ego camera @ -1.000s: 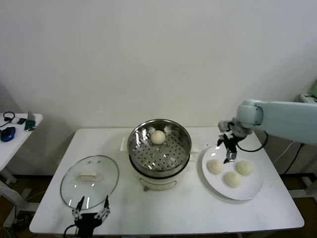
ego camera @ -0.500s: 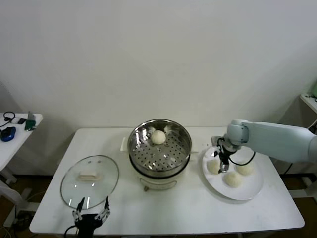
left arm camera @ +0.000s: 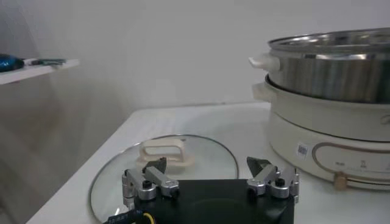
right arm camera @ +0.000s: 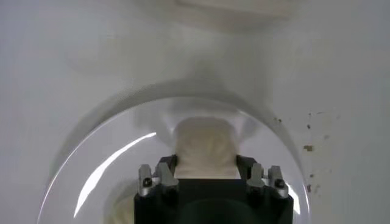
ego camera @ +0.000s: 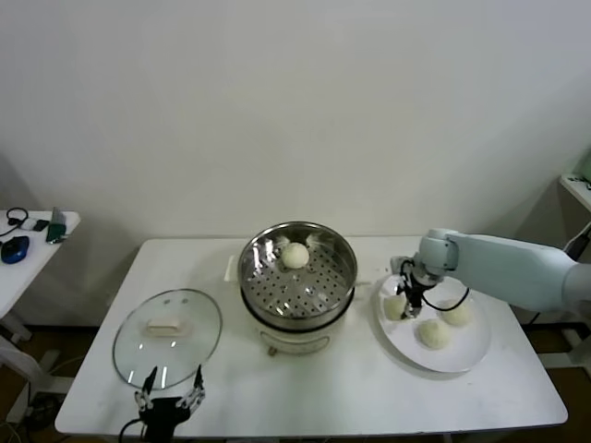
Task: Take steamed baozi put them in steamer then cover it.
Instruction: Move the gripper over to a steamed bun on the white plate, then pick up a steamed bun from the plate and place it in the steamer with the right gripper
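A white table (ego camera: 305, 388) carries the work, with the steamer (ego camera: 297, 284) at its middle: a shiny round steel pot on a cream electric base, its perforated tray open to receive buns. One smooth, pale baozi (ego camera: 295, 255) already sits toward the tray's far side. Near the table's left front corner the domed glass lid (ego camera: 167, 335) lies flat, handle up, set aside so the pot stays open. A glossy white plate (ego camera: 459, 352) near the right edge holds three more steamed baozi. The right gripper (ego camera: 405, 302) reaches down onto the plate, its fingers pressed against both sides of the leftmost bun (right arm camera: 205, 148), whose soft dough looks squeezed square between them, apparently for lifting. The left gripper (ego camera: 169, 400) waits at the front edge beside the lid, fingers spread and empty.
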### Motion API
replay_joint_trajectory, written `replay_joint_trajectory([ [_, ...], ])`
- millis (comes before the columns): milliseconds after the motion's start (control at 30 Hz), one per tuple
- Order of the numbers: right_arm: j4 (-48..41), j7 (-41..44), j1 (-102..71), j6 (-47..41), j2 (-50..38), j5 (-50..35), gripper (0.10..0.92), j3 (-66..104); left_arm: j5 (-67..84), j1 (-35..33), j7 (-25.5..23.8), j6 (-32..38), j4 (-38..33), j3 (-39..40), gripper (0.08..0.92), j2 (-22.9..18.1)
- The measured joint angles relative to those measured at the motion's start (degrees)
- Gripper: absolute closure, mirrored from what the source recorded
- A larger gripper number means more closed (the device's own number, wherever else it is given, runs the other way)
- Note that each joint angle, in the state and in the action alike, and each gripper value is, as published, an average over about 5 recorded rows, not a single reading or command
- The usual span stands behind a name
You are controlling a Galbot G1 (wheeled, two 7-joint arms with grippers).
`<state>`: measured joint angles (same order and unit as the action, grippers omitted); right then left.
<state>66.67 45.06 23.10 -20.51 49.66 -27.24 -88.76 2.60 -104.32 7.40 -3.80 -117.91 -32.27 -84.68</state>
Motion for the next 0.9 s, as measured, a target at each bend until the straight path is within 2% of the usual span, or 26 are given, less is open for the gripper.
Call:
replay_joint_trajectory([
  [233,3.02,3.08,10.64,1.49,-0.50,-3.79,0.372,-5.22,-0.29,-0.27,0.11,-0.03,-0.56,0.20,0.177,-0.12],
  [467,7.47,6.33,25.84,1.62,1.95,-12.27,0.372,-9.66,-0.42,-0.04,0.10,-0.18,-1.25,0.75,0.177,-0.22],
  [700,11.51,5.54,32.99,-1.11,8.88,-21.70,0.372,-7.73,-0.33,0.01,0.09,-0.26,-1.80,0.91,0.177,-0.12],
  [900,11.60,3.08,32.12,-3.74,17.15,-25.70,0.372,-5.70,-0.21,-0.30,0.08,-0.43,-2.35,0.71,0.177,-0.10],
])
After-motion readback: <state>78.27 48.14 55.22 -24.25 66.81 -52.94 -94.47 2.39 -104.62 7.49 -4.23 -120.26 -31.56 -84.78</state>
